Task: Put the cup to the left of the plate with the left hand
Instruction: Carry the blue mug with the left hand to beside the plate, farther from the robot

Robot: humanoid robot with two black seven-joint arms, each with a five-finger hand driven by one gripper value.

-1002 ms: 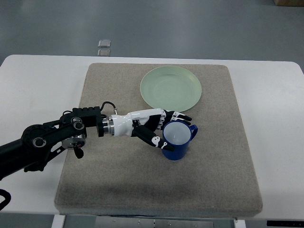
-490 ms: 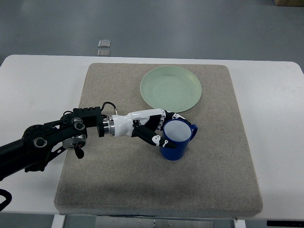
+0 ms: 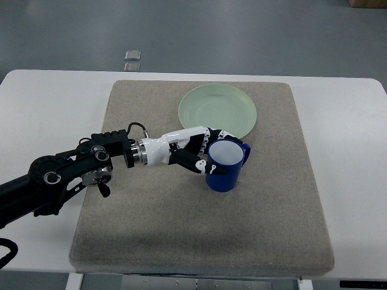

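Note:
A blue cup point(image 3: 226, 170) with a pale inside is held just below the light green plate point(image 3: 217, 112), slightly above the grey mat point(image 3: 151, 229). Its handle points up and to the right. My left hand point(image 3: 208, 158), white and black, comes in from the left and its fingers are curled around the cup's left side and rim. The cup looks lifted slightly off the mat. The right arm does not show.
The mat lies on a white table point(image 3: 42, 109). Two small grey squares point(image 3: 132, 60) lie on the floor beyond the table's far edge. Bare mat stretches left of the plate and along the front.
My left hand has moved up and slightly right with the cup, which now sits closer to the plate's lower edge.

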